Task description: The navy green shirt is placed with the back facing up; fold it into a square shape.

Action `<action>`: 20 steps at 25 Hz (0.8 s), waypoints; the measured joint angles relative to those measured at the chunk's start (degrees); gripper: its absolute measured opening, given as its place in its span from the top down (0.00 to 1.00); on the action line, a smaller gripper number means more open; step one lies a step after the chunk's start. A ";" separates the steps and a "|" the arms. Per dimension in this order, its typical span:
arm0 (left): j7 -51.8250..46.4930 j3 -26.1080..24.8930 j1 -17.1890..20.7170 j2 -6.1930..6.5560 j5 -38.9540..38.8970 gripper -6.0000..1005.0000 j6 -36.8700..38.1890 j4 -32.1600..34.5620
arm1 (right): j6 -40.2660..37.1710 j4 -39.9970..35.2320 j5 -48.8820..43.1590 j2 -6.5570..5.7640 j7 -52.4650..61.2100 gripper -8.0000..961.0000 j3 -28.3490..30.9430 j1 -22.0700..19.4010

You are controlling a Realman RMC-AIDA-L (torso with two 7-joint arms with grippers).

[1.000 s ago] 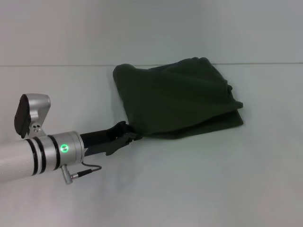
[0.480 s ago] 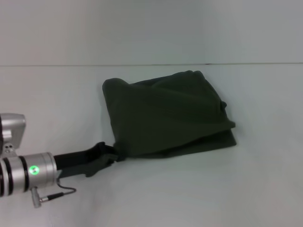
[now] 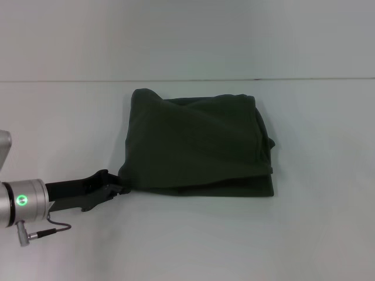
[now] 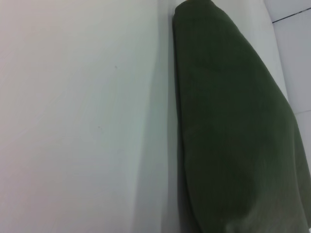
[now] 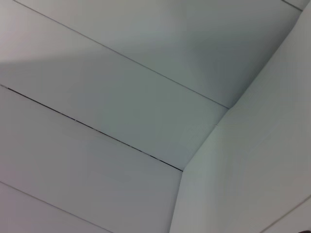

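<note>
Shirt lies mid-table, folded into rough square. My left gripper pinches its near-left corner, low at table. I'd tug gently leftward, flatten edge, release only once layers align. Right arm out of view.

Left wrist view: a dark olive-green shirt of soft matte fabric, folded with a rounded edge, lies on a smooth pale tabletop.
</note>
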 joint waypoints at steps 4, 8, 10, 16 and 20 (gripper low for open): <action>-0.20 -0.58 0.47 0.41 0.09 0.91 0.66 0.15 | -0.12 0.00 0.00 -0.05 0.01 0.02 -0.01 -0.10; -0.87 -1.22 2.21 1.07 1.89 0.90 4.67 2.77 | -0.11 0.00 0.01 -0.27 0.15 0.02 -0.01 -0.29; -0.96 -1.55 3.82 1.16 2.43 0.90 8.33 5.97 | -0.07 0.00 -0.01 -0.44 0.25 0.02 -0.04 -0.38; 3.94 -6.24 6.31 1.47 1.85 0.73 16.75 12.74 | 0.45 -0.47 -2.27 -0.76 -0.01 0.02 -0.98 -0.27; 21.42 -6.29 4.46 1.85 2.63 0.57 21.59 13.45 | 1.31 -4.03 -9.62 -0.85 -7.63 0.02 -2.31 0.56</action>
